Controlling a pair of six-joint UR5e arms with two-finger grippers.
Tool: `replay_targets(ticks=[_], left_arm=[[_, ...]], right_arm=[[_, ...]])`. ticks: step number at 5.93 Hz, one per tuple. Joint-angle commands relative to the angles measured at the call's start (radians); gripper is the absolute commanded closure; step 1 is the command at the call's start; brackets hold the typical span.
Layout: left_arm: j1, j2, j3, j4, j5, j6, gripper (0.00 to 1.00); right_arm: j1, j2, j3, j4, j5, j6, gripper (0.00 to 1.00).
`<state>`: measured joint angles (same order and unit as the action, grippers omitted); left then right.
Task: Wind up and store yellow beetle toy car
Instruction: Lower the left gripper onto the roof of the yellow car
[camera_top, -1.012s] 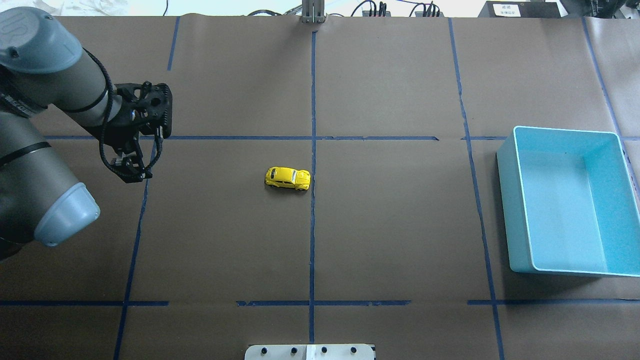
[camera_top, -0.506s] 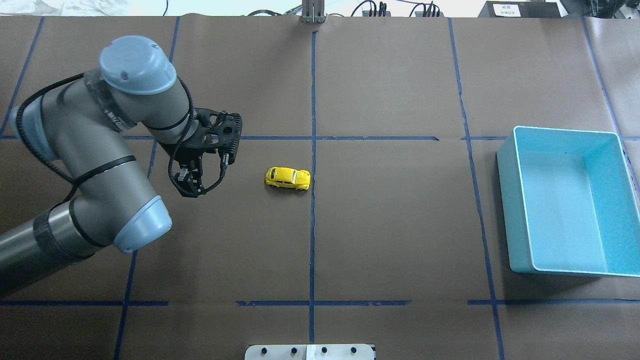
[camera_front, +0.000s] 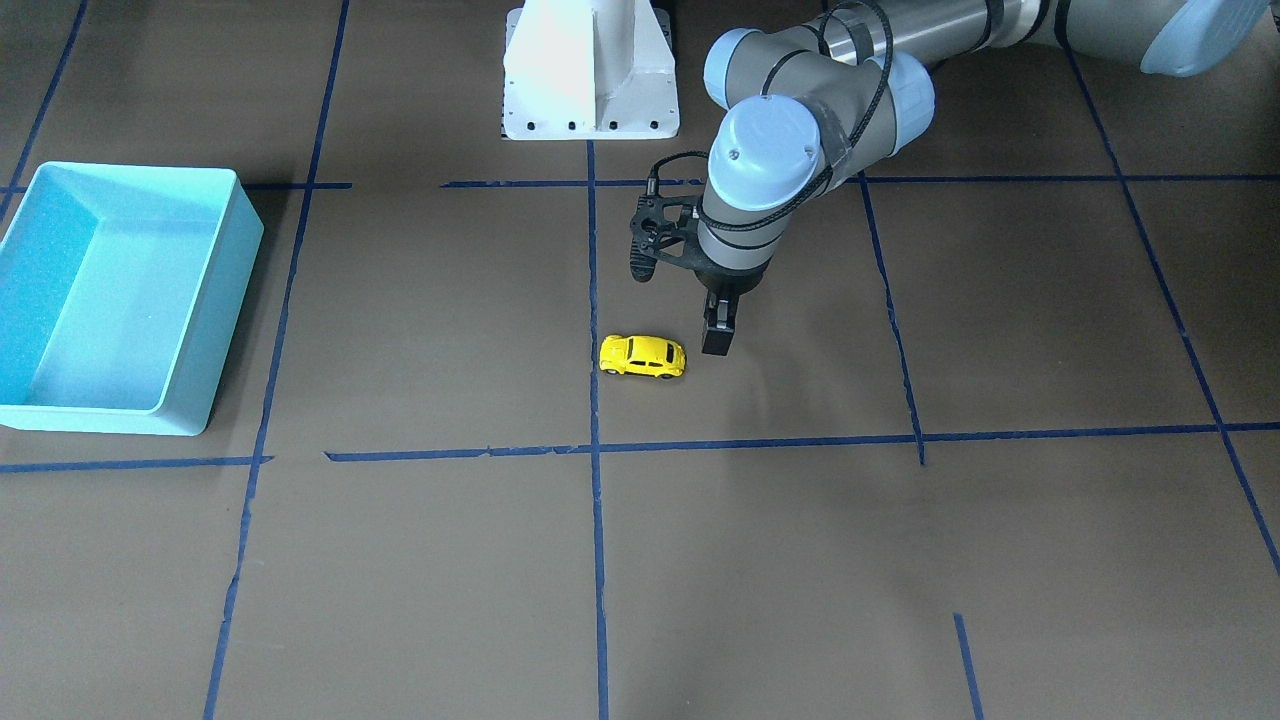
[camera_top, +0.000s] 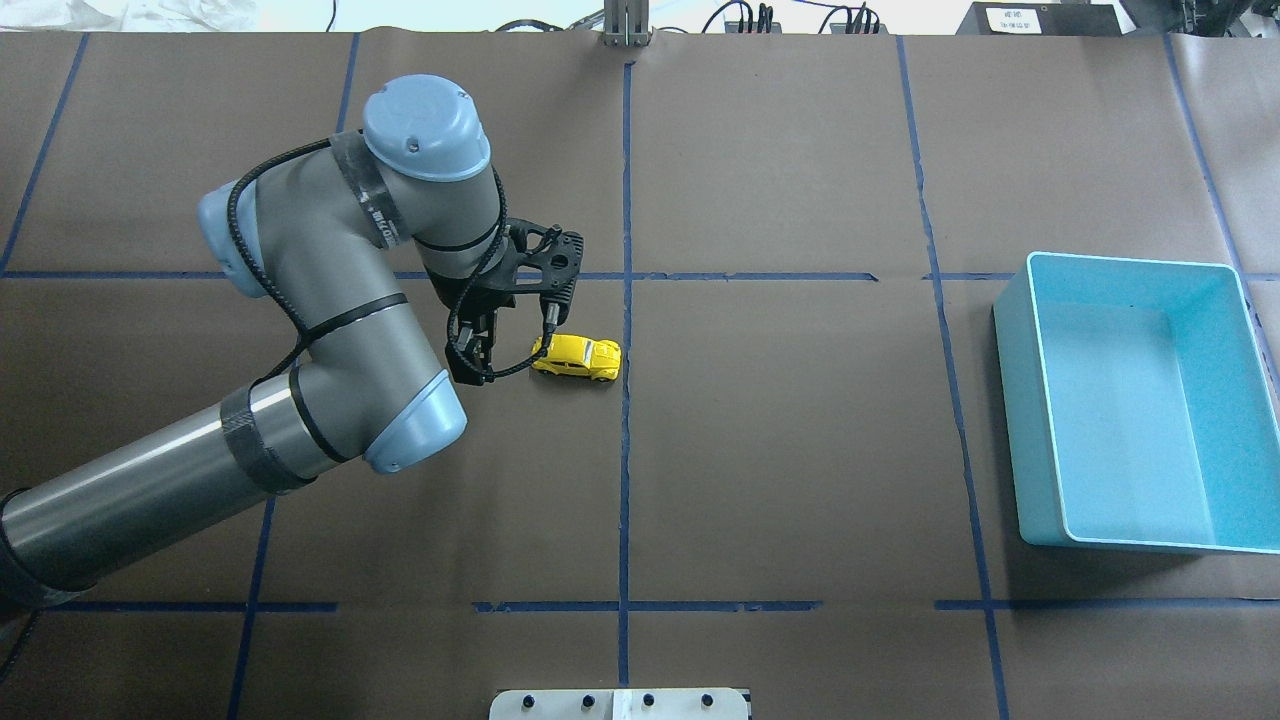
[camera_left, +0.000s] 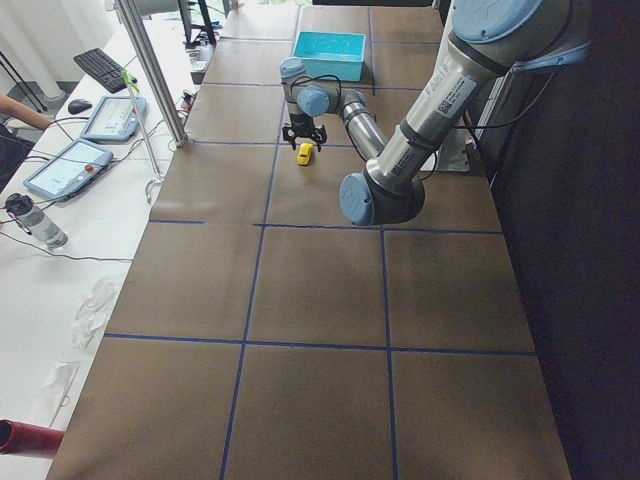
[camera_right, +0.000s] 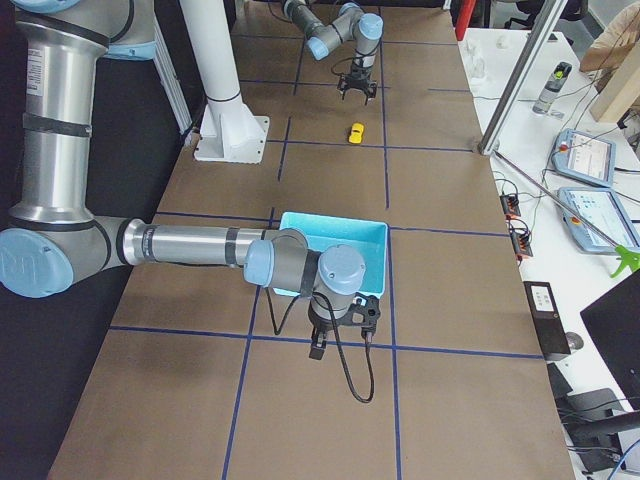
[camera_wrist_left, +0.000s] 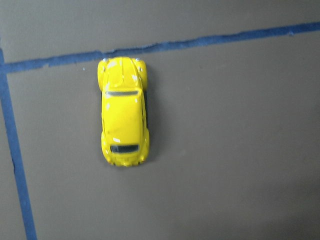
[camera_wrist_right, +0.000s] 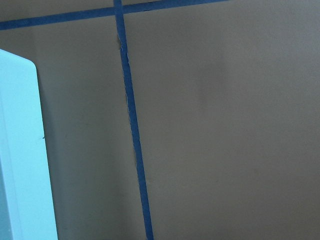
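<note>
Outside turquoise bin sits yellow beetle toy car — left end effector wide open

The beetle toy car stands on the table near its middle, just to the robot's left of the lengthwise tape line, one end almost at the line. The left gripper hangs just beside the car on the robot's left, not touching it. The bin sits at the table's right end, well apart from the car, with the right gripper beyond the bin's outer wall, farther to the right.
</note>
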<state>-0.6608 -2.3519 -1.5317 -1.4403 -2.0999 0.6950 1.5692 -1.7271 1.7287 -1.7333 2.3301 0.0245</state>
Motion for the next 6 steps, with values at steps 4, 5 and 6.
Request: replay_targets(ticks=[4,5,6], left_arm=[[0.062,-0.095,0.156,-0.111,0.069,-0.098,0.00],[0.063,-0.095,0.162,-0.112,0.072,-0.098,0.00],[0.063,-0.098,0.169,-0.114,0.098,-0.098,0.00]], right_arm=[[0.000,0.000,0.000,0.000,0.000,0.000,0.00],[0.000,0.000,0.002,0.001,0.002,0.000,0.00],[0.000,0.000,0.000,0.000,0.002,0.000,0.00]])
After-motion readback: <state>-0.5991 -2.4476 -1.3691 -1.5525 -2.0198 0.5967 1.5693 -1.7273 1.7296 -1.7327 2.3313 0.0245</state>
